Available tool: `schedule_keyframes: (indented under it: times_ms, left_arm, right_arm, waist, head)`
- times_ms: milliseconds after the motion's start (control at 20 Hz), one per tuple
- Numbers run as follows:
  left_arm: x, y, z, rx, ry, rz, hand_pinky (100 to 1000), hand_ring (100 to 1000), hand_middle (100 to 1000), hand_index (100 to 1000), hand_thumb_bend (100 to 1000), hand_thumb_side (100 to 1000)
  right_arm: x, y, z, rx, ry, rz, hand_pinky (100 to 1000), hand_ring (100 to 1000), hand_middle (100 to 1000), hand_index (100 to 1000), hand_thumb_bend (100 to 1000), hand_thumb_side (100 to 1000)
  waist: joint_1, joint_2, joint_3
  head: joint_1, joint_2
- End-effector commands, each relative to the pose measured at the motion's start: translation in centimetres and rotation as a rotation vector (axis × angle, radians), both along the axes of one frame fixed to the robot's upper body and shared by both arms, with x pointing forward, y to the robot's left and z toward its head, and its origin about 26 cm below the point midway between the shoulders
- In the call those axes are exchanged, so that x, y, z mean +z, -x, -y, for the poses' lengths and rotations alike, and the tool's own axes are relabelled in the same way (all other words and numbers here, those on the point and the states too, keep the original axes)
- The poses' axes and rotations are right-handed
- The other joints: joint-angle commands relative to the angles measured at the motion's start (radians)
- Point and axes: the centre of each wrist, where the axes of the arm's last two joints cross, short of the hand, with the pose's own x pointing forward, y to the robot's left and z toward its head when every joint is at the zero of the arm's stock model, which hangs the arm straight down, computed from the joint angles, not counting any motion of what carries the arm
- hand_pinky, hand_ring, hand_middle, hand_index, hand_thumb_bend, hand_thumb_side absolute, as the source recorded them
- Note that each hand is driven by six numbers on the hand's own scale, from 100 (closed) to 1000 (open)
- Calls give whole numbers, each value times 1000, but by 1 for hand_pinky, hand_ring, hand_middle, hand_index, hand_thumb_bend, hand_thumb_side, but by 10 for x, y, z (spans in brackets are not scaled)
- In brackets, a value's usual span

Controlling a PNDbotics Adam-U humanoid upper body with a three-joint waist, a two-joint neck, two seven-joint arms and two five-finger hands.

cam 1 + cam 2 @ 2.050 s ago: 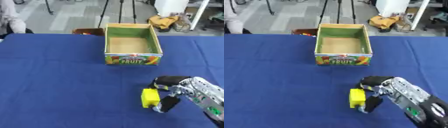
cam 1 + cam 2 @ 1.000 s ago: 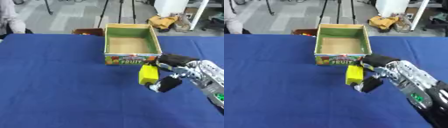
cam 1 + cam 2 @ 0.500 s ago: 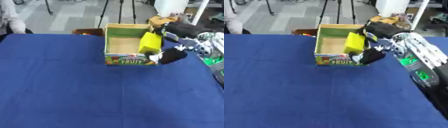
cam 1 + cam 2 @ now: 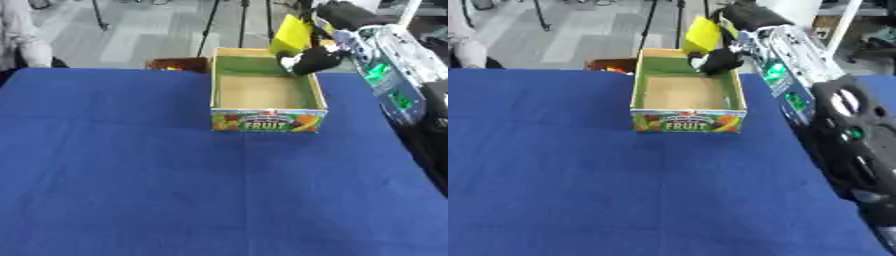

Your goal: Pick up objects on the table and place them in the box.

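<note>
In the left eye view, a blue-covered tabletop (image 4: pixel 131 190) fills most of the frame. An open cardboard box (image 4: pixel 266 92) stands on it toward the far side, a little right of centre, with green inner walls, a bare brown floor and a printed fruit label with the word FRUIT on its near wall. The robot's right arm enters from the upper right, black with silver parts and green lights along the forearm. Its right hand (image 4: pixel 325 35) hangs over the box's far right corner, fingers (image 4: pixel 308 61) curled round a yellow block (image 4: pixel 290 35). The block is up in the air, tilted, above the box's far rim and not touching the box or the tabletop. Nothing can be seen lying on the box floor. Just beyond the box's far left corner sits a small brown and orange object (image 4: pixel 178 64) that cannot be made out clearly.

In the right eye view, the same scene sits shifted left. The yellow block shows above the far wall of the box, grasped between the dark thumb below and the fingers above and behind it. The arm's large black joints fill the right edge of the frame. The left hand shows in neither view.
</note>
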Motion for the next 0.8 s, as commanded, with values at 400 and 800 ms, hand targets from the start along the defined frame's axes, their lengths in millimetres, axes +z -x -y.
schedule_keyframes:
  times_ms: [400, 800]
  left_arm:
    - [10, 1, 6, -30, -26, 42, 582, 756, 863, 951, 100, 989]
    - [17, -2, 11, -47, -38, 70, 584, 759, 866, 952, 100, 990]
  right_arm:
    - [3, -42, 1, -226, -105, 74, 839, 815, 392, 562, 100, 571]
    - [-4, -55, 7, -349, -170, 89, 842, 814, 392, 562, 100, 574]
  waist:
    - [-4, 24, 42]
    - [-16, 68, 89]
  head:
    - [-46, -55]
    - [-92, -99]
